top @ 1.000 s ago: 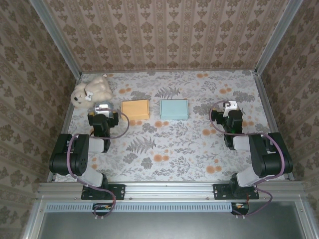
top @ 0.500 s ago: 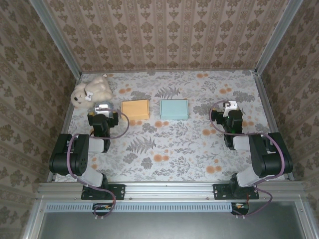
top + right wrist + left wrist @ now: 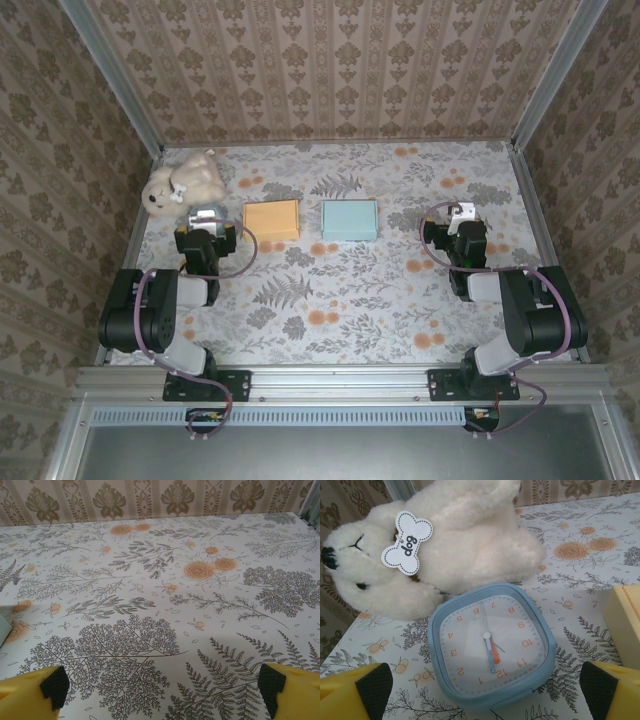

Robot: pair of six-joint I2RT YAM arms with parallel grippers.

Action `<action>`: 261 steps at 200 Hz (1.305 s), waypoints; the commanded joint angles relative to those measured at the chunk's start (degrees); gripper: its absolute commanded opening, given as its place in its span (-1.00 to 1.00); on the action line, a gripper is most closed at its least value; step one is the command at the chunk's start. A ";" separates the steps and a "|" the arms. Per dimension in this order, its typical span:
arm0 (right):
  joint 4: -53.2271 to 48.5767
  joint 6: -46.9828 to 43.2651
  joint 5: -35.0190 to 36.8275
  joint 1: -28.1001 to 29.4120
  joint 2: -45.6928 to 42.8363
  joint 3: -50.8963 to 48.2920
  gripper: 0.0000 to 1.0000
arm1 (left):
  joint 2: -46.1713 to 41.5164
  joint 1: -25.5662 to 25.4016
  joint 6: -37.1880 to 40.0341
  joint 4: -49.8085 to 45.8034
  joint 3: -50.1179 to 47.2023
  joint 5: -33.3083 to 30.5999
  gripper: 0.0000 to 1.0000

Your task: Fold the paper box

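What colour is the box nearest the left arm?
Pale orange; the box shows best in the top external view.

Even soft light, faint shadows, no glare; wrist pics sharp.

A bone-shaped paper tag (image 3: 406, 542) on the neck of the white plush dog (image 3: 470, 540) reads "dog" in dark lowercase letters. Just beside the dog, the blue square clock (image 3: 490, 645) carries orange numerals 1 to 12 around its face, with the 12 nearest the camera.
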 commanded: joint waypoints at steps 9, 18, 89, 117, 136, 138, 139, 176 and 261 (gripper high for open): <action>-0.26 -0.72 -0.42 0.26 0.41 0.42 1.00 | -0.15 0.33 0.06 -0.35 0.87 1.41 1.00; -0.23 -0.72 -0.46 0.26 0.36 0.42 1.00 | -0.16 0.29 0.09 -0.44 0.87 1.40 1.00; -0.30 -0.72 -0.41 0.26 0.39 0.44 1.00 | -0.18 0.42 0.07 -0.39 0.91 1.63 1.00; -0.29 -0.68 -0.44 0.27 0.36 0.44 1.00 | -0.14 0.86 -0.23 -0.84 1.13 2.42 1.00; -0.30 -0.72 -0.45 0.28 0.36 0.42 1.00 | -0.24 1.60 -0.62 -1.74 1.48 4.16 1.00; -0.30 -0.72 -0.40 0.26 0.38 0.46 1.00 | -0.21 1.68 -0.63 -1.78 1.48 4.14 1.00; -0.30 -0.72 -0.43 0.26 0.37 0.44 1.00 | -0.21 1.63 -0.59 -1.79 1.53 4.14 1.00; -0.30 -0.72 -0.43 0.26 0.37 0.42 1.00 | -0.31 2.35 -0.89 -2.35 1.74 5.60 1.00; -0.30 -0.72 -0.38 0.26 0.36 0.46 1.00 | -0.30 2.58 -1.00 -2.59 1.83 6.27 1.00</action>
